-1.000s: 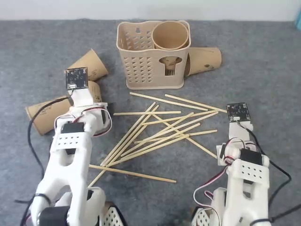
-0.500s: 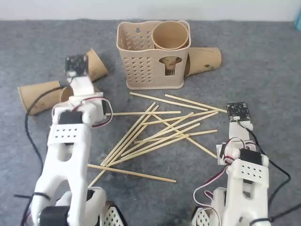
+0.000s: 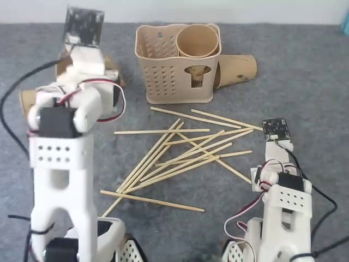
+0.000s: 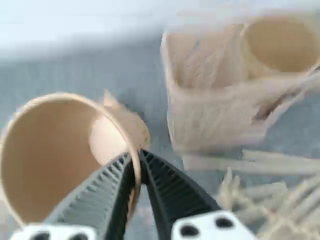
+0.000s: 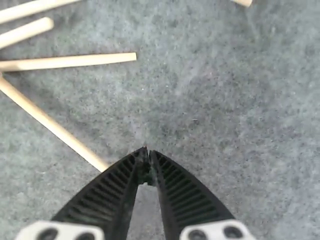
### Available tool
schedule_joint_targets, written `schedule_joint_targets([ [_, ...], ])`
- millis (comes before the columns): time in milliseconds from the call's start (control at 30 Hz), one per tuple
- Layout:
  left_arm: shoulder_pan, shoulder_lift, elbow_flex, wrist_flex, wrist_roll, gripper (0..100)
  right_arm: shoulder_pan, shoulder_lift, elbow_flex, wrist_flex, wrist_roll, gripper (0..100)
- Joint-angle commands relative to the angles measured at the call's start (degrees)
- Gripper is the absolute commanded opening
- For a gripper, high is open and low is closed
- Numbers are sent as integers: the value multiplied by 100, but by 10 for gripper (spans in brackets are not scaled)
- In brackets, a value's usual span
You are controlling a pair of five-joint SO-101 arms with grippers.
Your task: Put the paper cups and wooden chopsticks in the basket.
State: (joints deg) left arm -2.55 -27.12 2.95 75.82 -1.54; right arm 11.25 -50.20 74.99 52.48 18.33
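Note:
My left gripper (image 4: 138, 155) is shut on the rim of a brown paper cup (image 4: 55, 150), holding it off the grey carpet with its mouth toward the camera. The beige perforated basket (image 4: 210, 105) stands beyond it with another paper cup (image 4: 280, 42) inside. From above, the basket (image 3: 163, 60) holds that cup (image 3: 197, 41), and a third cup (image 3: 237, 70) lies against its right side. Wooden chopsticks (image 3: 185, 150) are scattered in the middle. My right gripper (image 5: 146, 152) is shut and empty, just above the carpet beside a chopstick (image 5: 55, 130).
The raised left arm (image 3: 71, 109) hides most of the cups at the left; parts of them (image 3: 24, 101) peek out beside it. The right arm (image 3: 281, 180) stands at the lower right. Bare carpet lies right of the chopsticks.
The left arm has risen and swung toward the back with a cup gripped by its rim. The right arm and the chopsticks have not moved.

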Motion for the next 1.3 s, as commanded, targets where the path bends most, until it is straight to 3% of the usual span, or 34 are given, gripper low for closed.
schedule_joint_targets([
  [0, 448, 9, -1613, 448, -299, 9, -57, -127, -26, -127, 88, 8],
  [167, 879, 897, -3099, 510, -290, 9, -57, -127, -26, -127, 79, 8],
  [633, 2163, 5459, -8646, 1152, 105, 9, -57, -127, -26, -154, 79, 8],
  [1067, 2330, 6312, -8848, 985, 193, 9, -136, -127, 26, -251, 79, 8],
  [1267, 2321, 6585, -8356, 668, 193, 9, -171, -127, 35, -251, 79, 8],
])
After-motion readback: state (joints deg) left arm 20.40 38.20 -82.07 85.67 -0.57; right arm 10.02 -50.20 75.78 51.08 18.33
